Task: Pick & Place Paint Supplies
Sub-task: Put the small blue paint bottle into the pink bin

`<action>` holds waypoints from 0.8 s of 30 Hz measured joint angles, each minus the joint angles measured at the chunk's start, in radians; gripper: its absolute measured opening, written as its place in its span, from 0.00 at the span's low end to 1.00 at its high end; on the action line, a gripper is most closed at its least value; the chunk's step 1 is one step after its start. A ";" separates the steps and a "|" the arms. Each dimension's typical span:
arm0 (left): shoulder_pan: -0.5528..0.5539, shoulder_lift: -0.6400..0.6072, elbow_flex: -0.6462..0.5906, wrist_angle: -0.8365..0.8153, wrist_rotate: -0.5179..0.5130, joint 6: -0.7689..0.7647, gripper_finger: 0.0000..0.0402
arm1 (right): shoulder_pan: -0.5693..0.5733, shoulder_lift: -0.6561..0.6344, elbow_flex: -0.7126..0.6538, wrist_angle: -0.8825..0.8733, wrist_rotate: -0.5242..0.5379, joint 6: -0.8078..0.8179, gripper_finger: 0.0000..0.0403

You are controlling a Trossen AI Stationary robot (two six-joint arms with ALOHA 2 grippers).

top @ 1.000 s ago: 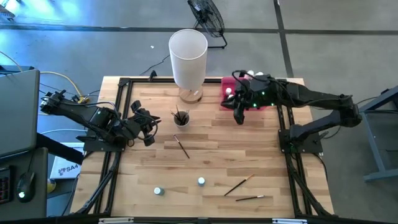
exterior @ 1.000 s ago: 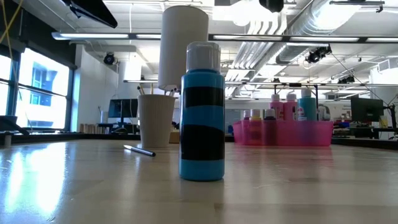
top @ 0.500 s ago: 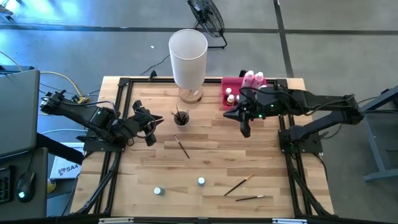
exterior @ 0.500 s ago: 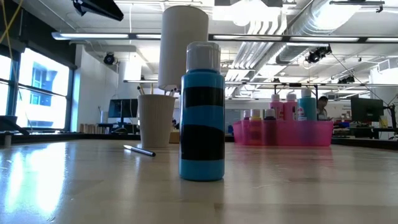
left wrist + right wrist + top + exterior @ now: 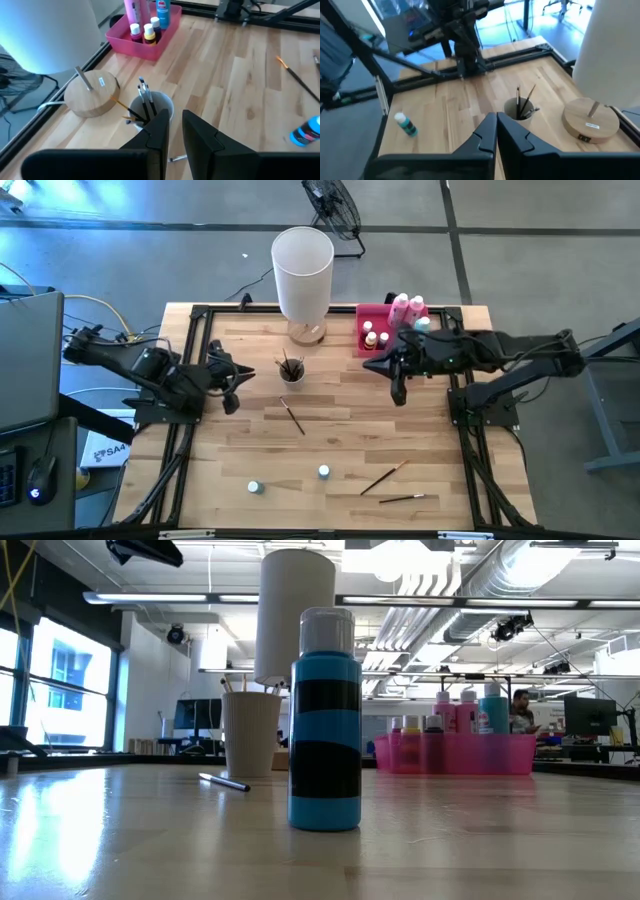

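Two small teal bottles (image 5: 323,472) (image 5: 255,487) stand near the table's front edge; the low view shows one (image 5: 325,720) upright, close up. One paintbrush (image 5: 292,415) lies mid-table, two more (image 5: 383,477) (image 5: 402,498) at the front right. A white cup (image 5: 291,368) holds several brushes. The pink tray (image 5: 372,315) at the back right holds several bottles. My left gripper (image 5: 232,380) (image 5: 175,114) hovers left of the cup, its fingers a narrow gap apart and empty. My right gripper (image 5: 400,385) (image 5: 496,119) hangs shut and empty just in front of the tray.
A tall white cylinder (image 5: 302,275) on a round wooden base (image 5: 92,95) stands at the back, just behind the cup. A black frame (image 5: 190,340) runs round the table's edges. A person shows in the room far behind the table.
My right gripper has drawn back from over the pink tray toward the table's near edge, stopping in front of the tray, so the bottles in the tray now show.
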 joint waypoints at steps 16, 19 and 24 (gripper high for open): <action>-0.207 -0.118 -0.066 -0.045 0.047 -0.065 0.12 | 0.162 0.066 -0.141 0.305 0.214 0.176 0.01; -0.298 -0.118 -0.090 -0.043 -0.039 -0.120 0.12 | 0.178 0.092 -0.141 0.328 0.215 0.177 0.01; -0.444 -0.116 -0.119 -0.042 -0.175 -0.238 0.12 | 0.190 0.122 -0.141 0.360 0.214 0.179 0.01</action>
